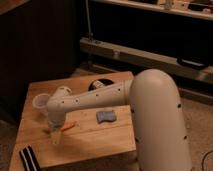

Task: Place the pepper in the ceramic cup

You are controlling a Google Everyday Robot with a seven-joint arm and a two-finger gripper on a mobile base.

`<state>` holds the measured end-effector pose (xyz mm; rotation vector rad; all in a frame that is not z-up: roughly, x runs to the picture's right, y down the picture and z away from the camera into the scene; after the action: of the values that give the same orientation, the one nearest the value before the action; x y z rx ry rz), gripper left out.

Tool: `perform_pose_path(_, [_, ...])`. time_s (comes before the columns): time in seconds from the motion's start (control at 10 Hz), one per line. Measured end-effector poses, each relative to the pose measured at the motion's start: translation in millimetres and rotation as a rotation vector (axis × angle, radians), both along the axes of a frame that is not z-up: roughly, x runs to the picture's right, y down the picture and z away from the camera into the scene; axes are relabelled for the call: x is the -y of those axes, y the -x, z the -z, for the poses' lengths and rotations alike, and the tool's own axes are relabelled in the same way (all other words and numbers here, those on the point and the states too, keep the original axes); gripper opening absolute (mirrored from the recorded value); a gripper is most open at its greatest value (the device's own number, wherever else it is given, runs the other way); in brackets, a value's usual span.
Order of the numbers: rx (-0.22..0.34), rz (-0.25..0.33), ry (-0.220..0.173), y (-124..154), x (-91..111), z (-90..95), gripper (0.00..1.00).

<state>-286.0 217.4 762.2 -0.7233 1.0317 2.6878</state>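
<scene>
The gripper (55,136) hangs low over the light wooden table (100,145).
Its fingers stand spread, grasping nothing; the slim orange pepper (68,127) lies just beside, the pale ceramic cup (41,103) near.

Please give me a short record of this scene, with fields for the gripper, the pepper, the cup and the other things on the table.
gripper: gripper open, pointing down, low over the table, front left
pepper: pepper lying on the table, close to the gripper's right
cup: ceramic cup upright, behind the gripper
others: blue pad mid-table; dark bowl at the back, partly behind the arm; striped object at the front corner
</scene>
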Motion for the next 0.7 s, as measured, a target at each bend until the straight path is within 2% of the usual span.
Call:
perform_pose_path(0.5, [-0.009,0.005,0.014,5.7,-10.5,-13.7,0.80])
perform_pose_path(0.7, [-0.017,0.004,0.033,7.2,-13.4,-18.9,0.80])
